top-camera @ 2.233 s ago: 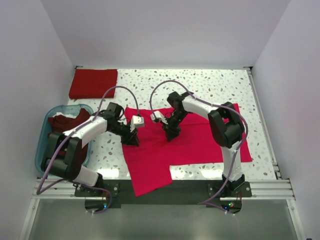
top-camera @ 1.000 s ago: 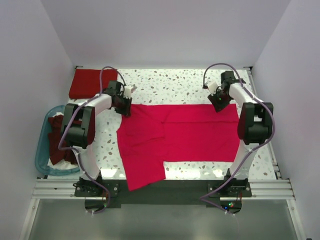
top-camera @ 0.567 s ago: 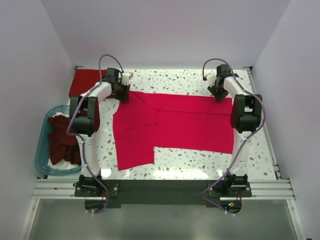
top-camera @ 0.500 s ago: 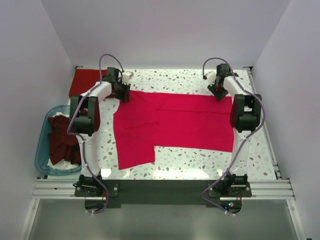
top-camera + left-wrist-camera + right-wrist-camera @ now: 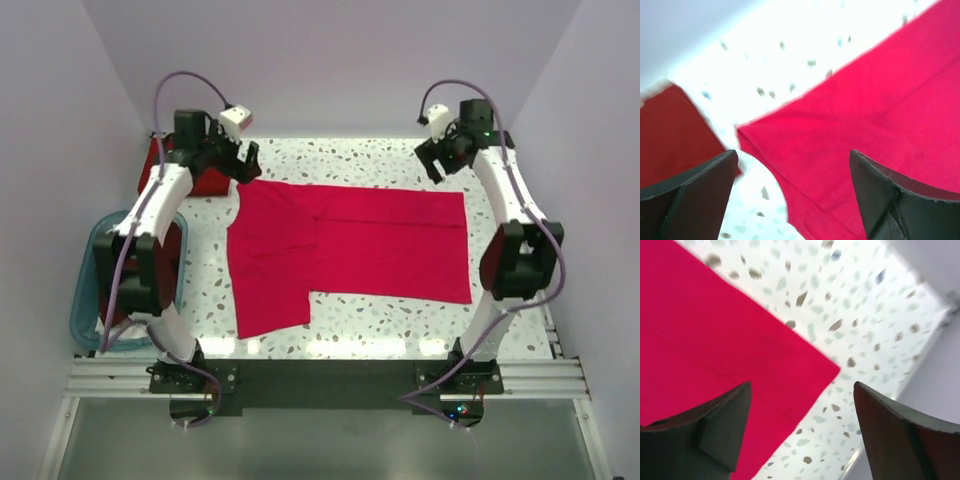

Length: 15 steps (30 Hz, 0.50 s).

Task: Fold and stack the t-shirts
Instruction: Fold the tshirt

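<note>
A bright crimson t-shirt (image 5: 350, 245) lies spread flat across the table, one sleeve pointing toward the near edge. My left gripper (image 5: 243, 166) hangs open above its far left corner, holding nothing. In the left wrist view that corner of the t-shirt (image 5: 865, 115) lies below the open left gripper (image 5: 792, 155). My right gripper (image 5: 437, 165) is open above the far right corner. The right wrist view shows the t-shirt's corner (image 5: 700, 330) under the open right gripper (image 5: 802, 385). A folded dark red t-shirt (image 5: 205, 181) lies at the far left, partly behind the left arm.
A translucent blue tub (image 5: 80, 300) stands at the left edge, largely hidden by my left arm. The folded dark red t-shirt (image 5: 670, 130) lies close beside the crimson one's corner. White walls close in the speckled table (image 5: 340, 160) on three sides.
Both grippers have opened, let go of the crimson t-shirt's far corners and lifted up and outward. The t-shirt stays flat where it was laid.
</note>
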Tool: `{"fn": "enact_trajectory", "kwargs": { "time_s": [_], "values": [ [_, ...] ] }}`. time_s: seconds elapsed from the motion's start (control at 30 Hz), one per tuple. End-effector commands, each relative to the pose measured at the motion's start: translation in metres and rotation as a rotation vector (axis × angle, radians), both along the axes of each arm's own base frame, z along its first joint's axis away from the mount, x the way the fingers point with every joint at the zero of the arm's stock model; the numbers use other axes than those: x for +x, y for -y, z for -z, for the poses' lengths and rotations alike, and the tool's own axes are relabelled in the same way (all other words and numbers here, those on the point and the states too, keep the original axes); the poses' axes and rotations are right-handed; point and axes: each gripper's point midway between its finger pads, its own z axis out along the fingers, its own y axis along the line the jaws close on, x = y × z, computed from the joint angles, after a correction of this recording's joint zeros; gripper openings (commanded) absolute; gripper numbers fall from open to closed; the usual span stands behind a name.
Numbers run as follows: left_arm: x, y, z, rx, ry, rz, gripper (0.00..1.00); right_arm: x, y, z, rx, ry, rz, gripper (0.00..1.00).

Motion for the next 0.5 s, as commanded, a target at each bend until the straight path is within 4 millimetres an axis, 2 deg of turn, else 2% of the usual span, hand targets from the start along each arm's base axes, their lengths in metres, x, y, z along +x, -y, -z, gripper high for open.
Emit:
{"fn": "enact_trajectory", "kwargs": {
  "time_s": [0.0,0.03,0.07,0.1,0.13,0.17,0.2,0.23,0.27,0.3,0.33,0.37,0.4,0.43,0.47],
  "values": [
    [-0.024,0.003,-0.086,-0.049,0.234,0.089,1.00,-0.034,-0.022,-0.086,0.080,0.163,-0.114,0.88],
    [-0.030,0.002,-0.089,-0.045,0.245,0.086,1.00,-0.047,-0.023,-0.111,0.079,0.225,-0.124,0.94],
    [-0.041,0.001,-0.104,-0.042,0.279,0.083,1.00,-0.055,-0.025,-0.117,0.083,0.241,-0.136,0.98],
    [-0.052,0.000,-0.094,-0.018,0.259,0.107,1.00,-0.068,-0.027,-0.106,0.082,0.213,-0.158,0.99],
    [-0.064,0.001,-0.093,0.002,0.263,0.154,1.00,-0.079,-0.026,-0.110,0.065,0.226,-0.180,0.99],
    [-0.084,0.010,-0.098,-0.002,0.284,0.250,1.00,-0.095,-0.029,-0.123,0.035,0.267,-0.245,0.99],
    [-0.103,0.010,-0.079,0.043,0.249,0.327,1.00,-0.114,-0.029,-0.106,0.024,0.209,-0.278,0.99],
    [-0.116,0.012,-0.074,0.051,0.239,0.364,1.00,-0.127,-0.030,-0.102,0.011,0.186,-0.312,0.99],
    [-0.135,0.013,-0.065,0.089,0.265,0.458,1.00,-0.153,-0.032,-0.097,-0.003,0.135,-0.370,0.99],
    [-0.161,0.013,-0.047,0.092,0.183,0.504,1.00,-0.169,-0.033,-0.086,0.000,0.081,-0.395,0.99],
    [-0.178,0.012,-0.043,0.107,0.182,0.539,1.00,-0.183,-0.033,-0.078,0.002,0.034,-0.414,0.99],
    [-0.195,0.010,-0.022,0.146,0.171,0.612,1.00,-0.210,-0.031,-0.066,-0.018,-0.054,-0.461,0.99],
    [-0.217,0.008,-0.007,0.149,0.102,0.644,1.00,-0.229,-0.030,-0.046,-0.016,-0.131,-0.488,0.99],
    [-0.229,0.005,-0.003,0.170,0.103,0.654,0.99,-0.242,-0.027,-0.035,-0.024,-0.175,-0.497,0.99],
    [-0.247,0.000,0.019,0.192,0.046,0.685,0.98,-0.255,-0.023,-0.023,-0.045,-0.220,-0.515,0.99]
  ]
}}
